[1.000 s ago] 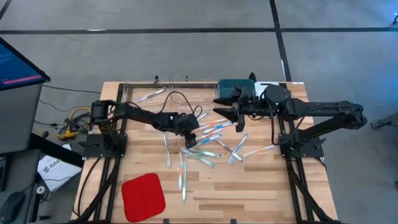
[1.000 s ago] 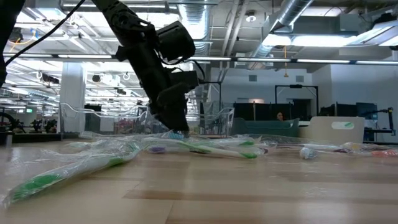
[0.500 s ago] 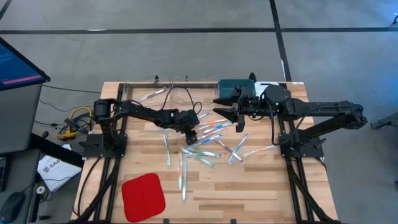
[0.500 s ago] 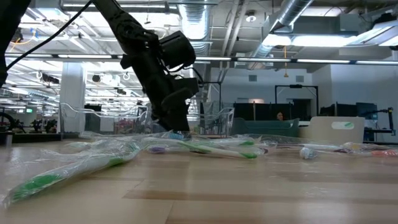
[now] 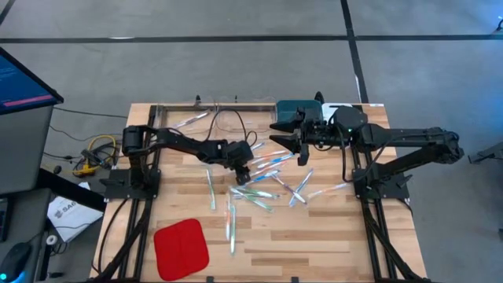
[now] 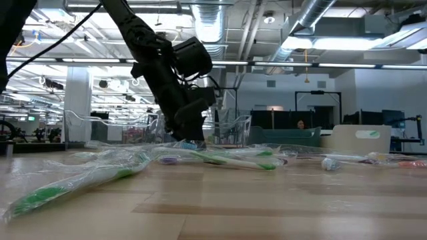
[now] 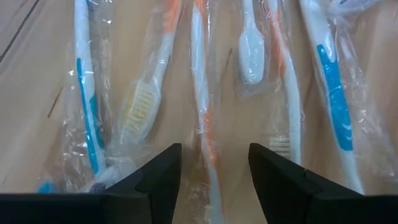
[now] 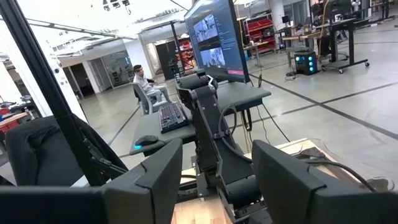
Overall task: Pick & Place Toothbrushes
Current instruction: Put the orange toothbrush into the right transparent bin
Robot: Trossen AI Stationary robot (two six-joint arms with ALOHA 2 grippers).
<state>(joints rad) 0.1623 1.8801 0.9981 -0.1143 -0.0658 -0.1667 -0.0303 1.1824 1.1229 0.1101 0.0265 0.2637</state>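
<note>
In the low view, nearest the camera, a green-accented toothbrush [image 6: 73, 181] lies in its clear wrapper on the wooden table [image 6: 267, 207]. Behind it the toothbrushes [image 5: 263, 182] spread across the middle of the table in a loose heap, each sealed in a clear bag, with a few strays lying apart toward the front edge and one near the far rim.

The left gripper [image 5: 243, 170] hangs low over the near-left side of this heap, its tip just above the wrappers. In the left wrist view its two dark fingers [image 7: 158, 180] stand apart with nothing between them; an orange-handled toothbrush [image 7: 202, 112] runs straight into the gap, a white-bristled one [image 7: 140, 106] lies just beside it on one side, and a blue-striped one [image 7: 329, 81] lies farther off on the other. It has hold of nothing.

A flat red pad [image 5: 181, 248] sits near the table's front left corner, well apart from the heap.

Farther back, the right gripper [image 5: 289, 135] hovers above the table near a dark teal bin [image 5: 297, 108] at the far edge, fingers spread and empty. Its wrist view looks into the room, where a monitor [image 8: 214, 40] and a seated person [image 8: 146, 84] show. No writing on the wrappers can be read.
</note>
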